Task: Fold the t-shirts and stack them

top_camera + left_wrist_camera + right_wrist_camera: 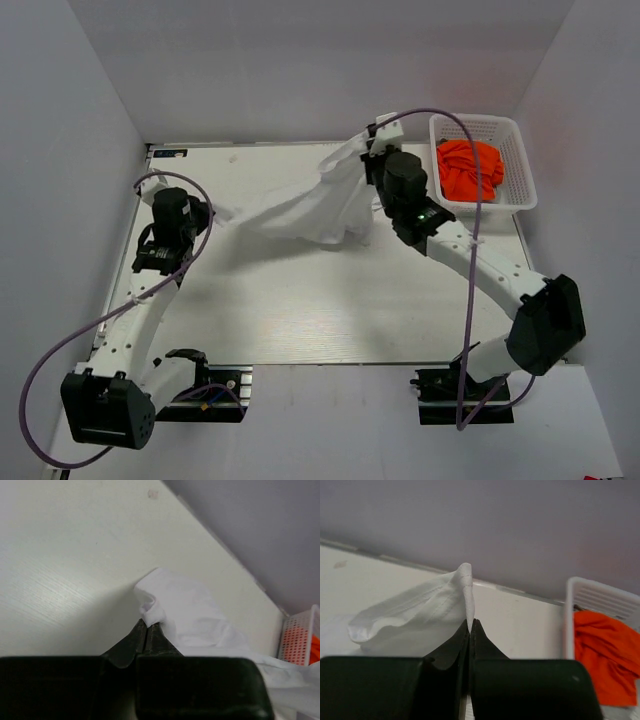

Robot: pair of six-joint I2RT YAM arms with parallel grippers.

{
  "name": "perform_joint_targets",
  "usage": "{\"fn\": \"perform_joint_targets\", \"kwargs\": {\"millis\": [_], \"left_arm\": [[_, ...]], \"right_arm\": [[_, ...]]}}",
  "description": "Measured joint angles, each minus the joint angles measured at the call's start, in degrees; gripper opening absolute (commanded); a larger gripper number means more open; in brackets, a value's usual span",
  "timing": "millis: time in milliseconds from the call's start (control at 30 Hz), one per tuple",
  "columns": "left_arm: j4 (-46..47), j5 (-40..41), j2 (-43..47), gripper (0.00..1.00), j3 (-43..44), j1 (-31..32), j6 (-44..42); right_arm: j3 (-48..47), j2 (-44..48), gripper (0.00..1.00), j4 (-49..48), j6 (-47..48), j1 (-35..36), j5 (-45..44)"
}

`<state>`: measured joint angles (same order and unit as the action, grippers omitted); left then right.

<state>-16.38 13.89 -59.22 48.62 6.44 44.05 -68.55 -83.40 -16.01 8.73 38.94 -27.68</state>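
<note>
White t-shirt (310, 205) stretched between both grippers over the far half of the desk (300, 310), sagging in a loose bunch toward its right end. Left gripper (146, 625) pressed together on a folded corner of the white cloth, toward the left edge of the desk. Right gripper (470, 622) pinched tight on another edge of the same shirt, near the far right corner. Orange t-shirt (470, 168) crumpled inside the white mesh basket (524, 162) at the far right corner, just beside the right gripper. Cannot tell whether the sagging bunch touches the desk.
</note>
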Motion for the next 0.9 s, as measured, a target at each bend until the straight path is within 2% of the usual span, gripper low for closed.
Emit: {"fn": "perform_joint_targets", "kwargs": {"millis": [167, 367, 567, 733, 900], "left_arm": [[-1.9, 0.9, 4.5, 0.0, 7.1, 0.0, -1.0], [-2.9, 0.9, 11.2, 0.0, 15.9, 0.0, -2.0], [-4.1, -0.1, 15.5, 0.0, 26.1, -0.2, -3.1], [-6.3, -2.6, 19.1, 0.0, 34.7, -0.7, -4.9], [-7.7, -4.1, 22.6, 0.0, 42.6, -0.7, -6.3]], "right_arm": [[0.0, 9.0, 0.0, 1.6, 0.7, -1.9, -4.8], [-3.3, 20.7, 0.0, 2.9, 2.6, -1.8, -3.7], [-14.0, 26.9, 0.0, 8.9, 5.0, -1.8, 1.2], [-25.3, 29.0, 0.0, 15.8, 6.1, -1.7, 8.8], [-28.5, 33.3, 0.0, 18.1, 6.3, -1.7, 15.3]]}}
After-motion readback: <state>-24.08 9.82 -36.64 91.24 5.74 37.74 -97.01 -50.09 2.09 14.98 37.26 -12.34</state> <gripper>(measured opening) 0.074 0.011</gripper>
